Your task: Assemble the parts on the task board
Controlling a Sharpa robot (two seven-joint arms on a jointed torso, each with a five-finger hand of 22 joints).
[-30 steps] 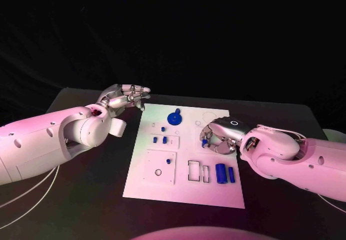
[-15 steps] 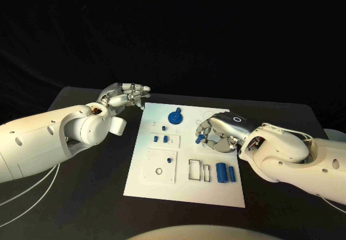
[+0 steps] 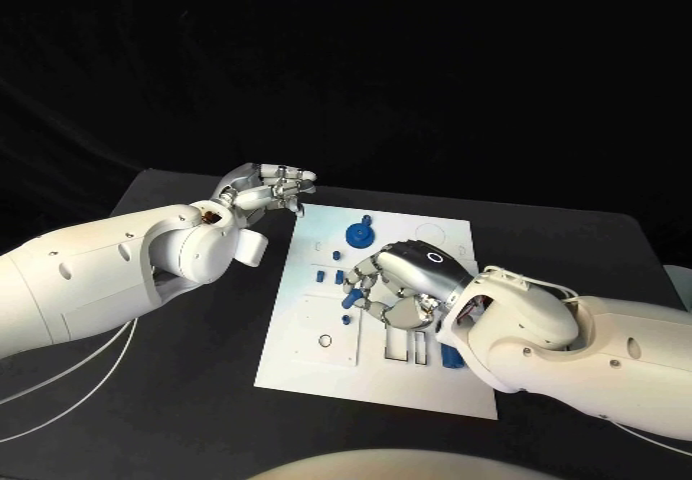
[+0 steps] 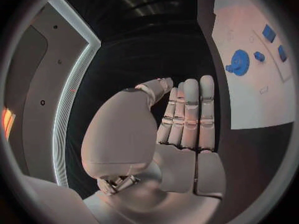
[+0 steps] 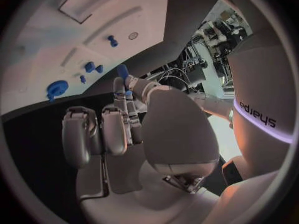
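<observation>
The white task board lies in the middle of the black table. My right hand hovers over the board's centre and pinches a small blue part at its fingertips. A round blue part sits near the board's far edge, with small blue blocks in front of it. A short blue peg stands in the square plate at the near left. My left hand floats off the board's far left corner, fingers partly curled and holding nothing.
Blue cylinders at the board's near right are partly hidden under my right forearm. A round hole is in the square plate. Bare black table runs along both sides of the board.
My right hand has moved left from the board's right edge to over its centre, carrying the small blue part. The left hand has barely moved.
</observation>
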